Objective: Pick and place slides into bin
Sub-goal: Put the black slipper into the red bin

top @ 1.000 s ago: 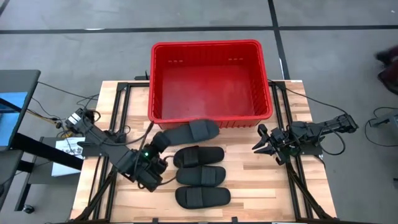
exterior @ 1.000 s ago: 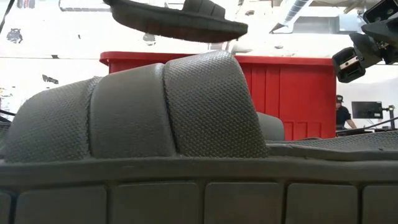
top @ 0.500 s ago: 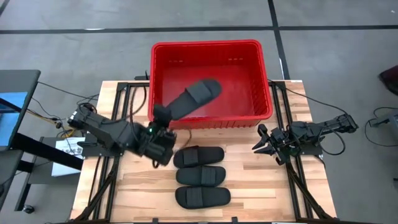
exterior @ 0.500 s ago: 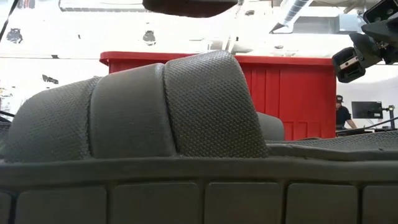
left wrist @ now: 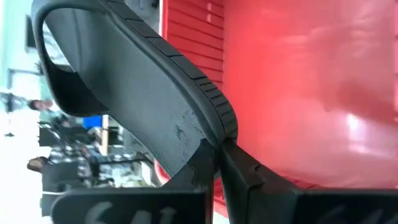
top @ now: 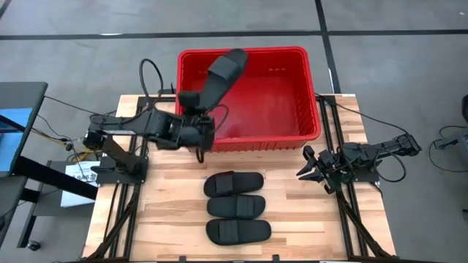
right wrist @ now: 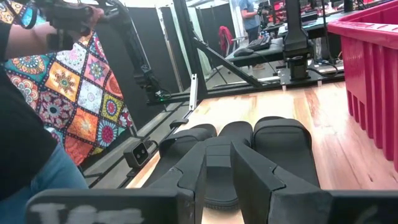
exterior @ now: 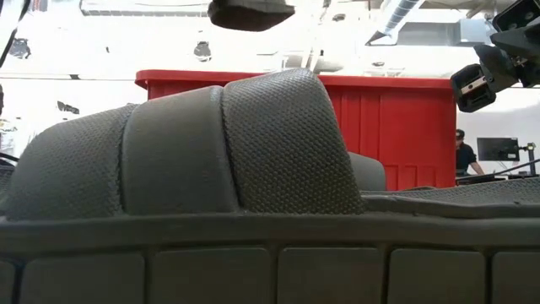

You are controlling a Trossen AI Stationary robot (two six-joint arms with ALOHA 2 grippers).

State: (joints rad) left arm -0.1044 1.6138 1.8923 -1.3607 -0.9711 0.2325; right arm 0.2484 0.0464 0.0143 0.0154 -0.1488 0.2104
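Wooden table (top: 292, 219) on grey floor (top: 88, 58); left gripper (top: 191, 111) clamps a slide (top: 221, 73) over the bin (top: 311, 88); right gripper (top: 307, 169) waits, fingers slightly parted, empty.

We see a black slide (exterior: 181, 169) filling the near view, its ribbed strap rising high. Behind it stands the red bin (exterior: 396, 127). Another slide (exterior: 251, 13) hangs above, at the top edge. A dark gripper (exterior: 498, 59) shows upper right.
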